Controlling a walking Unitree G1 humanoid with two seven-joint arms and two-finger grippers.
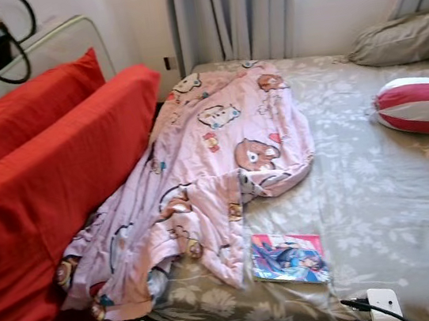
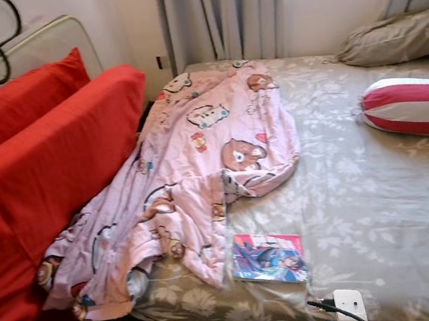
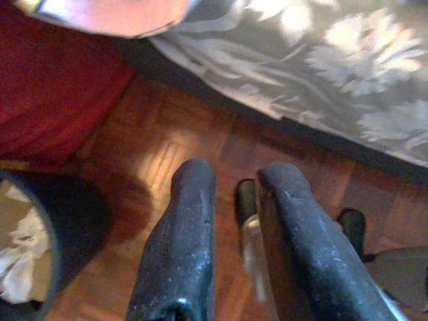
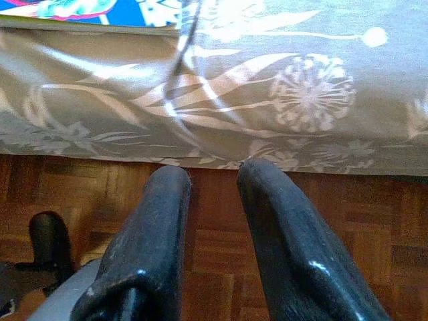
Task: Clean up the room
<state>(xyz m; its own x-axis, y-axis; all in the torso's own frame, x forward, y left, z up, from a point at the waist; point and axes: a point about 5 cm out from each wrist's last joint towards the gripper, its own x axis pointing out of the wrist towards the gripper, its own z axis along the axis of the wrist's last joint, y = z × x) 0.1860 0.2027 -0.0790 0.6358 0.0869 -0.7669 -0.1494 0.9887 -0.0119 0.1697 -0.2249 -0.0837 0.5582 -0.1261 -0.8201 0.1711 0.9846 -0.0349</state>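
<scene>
A crumpled pink cartoon-print blanket [image 1: 221, 151] lies across the left half of a bed with a grey floral sheet [image 1: 381, 209]. A colourful comic book [image 1: 289, 258] lies flat near the bed's front edge, beside the blanket's lower corner. Both arms hang low in front of the bed. My left gripper [image 3: 236, 175] hovers over the wooden floor [image 3: 167, 140] below the mattress edge, its fingers slightly apart with nothing between them. My right gripper [image 4: 214, 172] hangs just below the sheet's overhang, fingers also apart and holding nothing, with the comic book's edge [image 4: 80, 10] above it.
Two big red cushions [image 1: 51, 191] lean at the left against the bed. A red-and-white striped bolster [image 1: 421, 106] and a grey pillow [image 1: 405, 38] lie at the right. A dark bin [image 3: 33, 254] holding crumpled paper stands on the floor by my left gripper. Curtains [image 1: 242, 13] hang behind.
</scene>
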